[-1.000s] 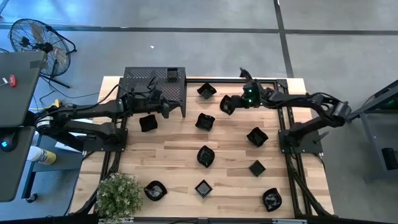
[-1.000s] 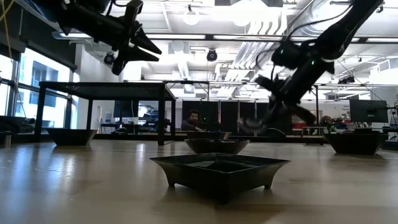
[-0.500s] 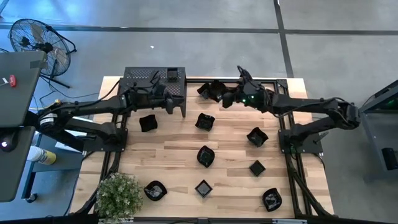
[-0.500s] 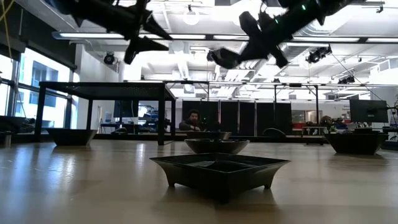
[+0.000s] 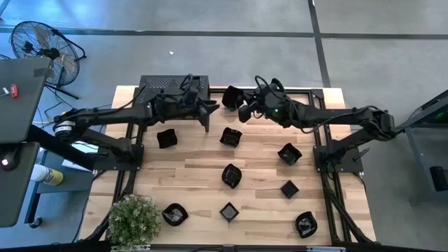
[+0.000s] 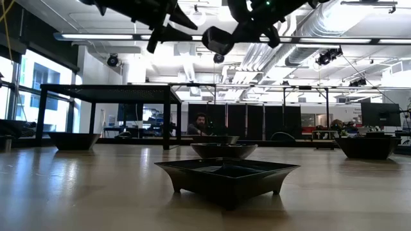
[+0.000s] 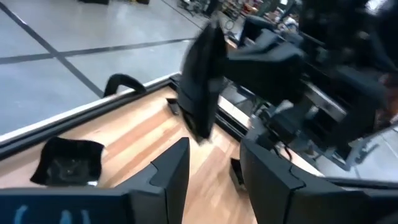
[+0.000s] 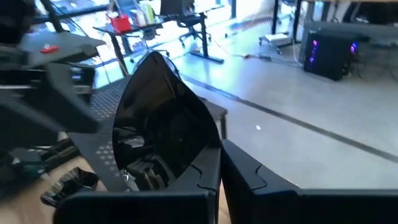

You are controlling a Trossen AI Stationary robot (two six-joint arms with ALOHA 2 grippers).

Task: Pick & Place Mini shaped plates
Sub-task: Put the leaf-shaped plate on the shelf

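Up in the air over the far side of the light wooden bench, the right gripper with its jaws pinched shut on one shiny black mini dish, held on its edge and tilted. In the low view, that held dish hanging high above the wood. Just beside it, the left gripper, reaching across past the corner of the black metal shelf full of little holes, jaws partly open, nothing in them. In the left wrist view, two dark fingers apart, pointing at the held dish, near it but not touching. A small black boxy thing up on the shelf, too small to tell what. More little black plates down flat on the wood: one by the far edge, one square one near the shelf leg, one in the far middle, one in the very middle, two on the right side, and three along the near edge. A green leafy plant at the near left corner. A round black fan on the grey floor off to the left. Far behind in the low view, a person sitting in the room.
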